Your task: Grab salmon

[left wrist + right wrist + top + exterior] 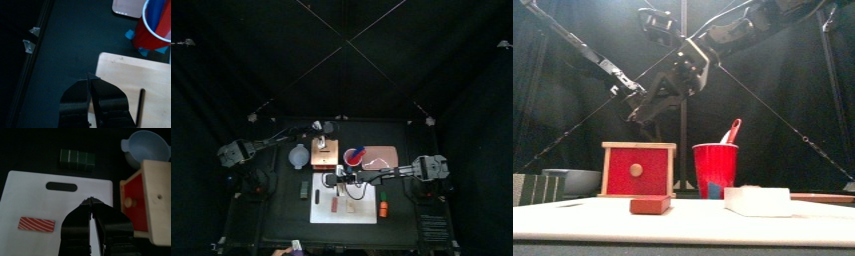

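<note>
The salmon (37,224), a small oblong pinkish-orange piece with pale stripes, lies flat on the white cutting board (40,193), seen in the right wrist view. In the top view the salmon (334,205) sits left of the board's middle. My right gripper (89,200) hovers above the board beside its handle slot, jaws shut, clear of the salmon. My left gripper (90,76) hangs over the corner of a tan wooden box (133,85) near the red cup (157,25). Its jaws stand a narrow slit apart with nothing between them.
A wooden box with a red face (639,168) and the red cup (715,168) stand behind the cutting board. A dark reddish block (649,204) and a white block (759,200) lie in front. A blue bowl (147,145), green pieces (76,157) and an orange-red stick (384,208) are nearby.
</note>
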Motion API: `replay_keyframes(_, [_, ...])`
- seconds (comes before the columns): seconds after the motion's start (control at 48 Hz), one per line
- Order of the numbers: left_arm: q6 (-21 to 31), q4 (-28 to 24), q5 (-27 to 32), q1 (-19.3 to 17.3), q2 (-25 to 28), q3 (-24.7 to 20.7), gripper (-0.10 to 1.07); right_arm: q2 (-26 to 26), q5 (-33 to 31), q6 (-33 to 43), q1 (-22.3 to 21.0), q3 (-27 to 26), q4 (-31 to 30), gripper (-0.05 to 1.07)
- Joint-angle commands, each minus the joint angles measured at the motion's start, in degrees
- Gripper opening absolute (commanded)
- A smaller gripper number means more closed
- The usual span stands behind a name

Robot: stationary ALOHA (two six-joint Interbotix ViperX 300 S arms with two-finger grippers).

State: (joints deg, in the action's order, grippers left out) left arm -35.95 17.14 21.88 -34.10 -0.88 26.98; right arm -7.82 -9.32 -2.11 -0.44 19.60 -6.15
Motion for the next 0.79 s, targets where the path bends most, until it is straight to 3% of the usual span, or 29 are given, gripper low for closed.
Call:
replay_keyframes(0.0, [-0.1, 1.3, -2.5, 0.1, -4.5, 2.6, 0.38, 6.6, 3.8, -0.3, 0.1, 4.0, 0.7, 0.10])
replay_keyframes(0.083, [0.0, 2.5, -5.1, 0.4, -7.4, 6.4, 0.38, 9.9, 7.1, -0.2, 0.1, 8.1, 1.1, 0.10])
replay_keyframes(0.333, [-0.2, 6.9, -13.8, 7.7, -17.8, 15.7, 0.38, 18.5, 16.3, -0.3, 0.2, 19.6, 4.7, 0.10])
replay_keyframes(0.625, [0.1, 12.4, -16.3, 21.6, -28.7, 24.3, 0.38, 26.3, 22.3, -0.4, 0.7, 28.9, 5.7, 0.10])
replay_keyframes(0.771, [0.1, 15.9, -21.2, 27.3, -32.7, 28.5, 0.38, 30.1, 23.8, -0.4, 0.6, 31.6, 5.7, 0.10])
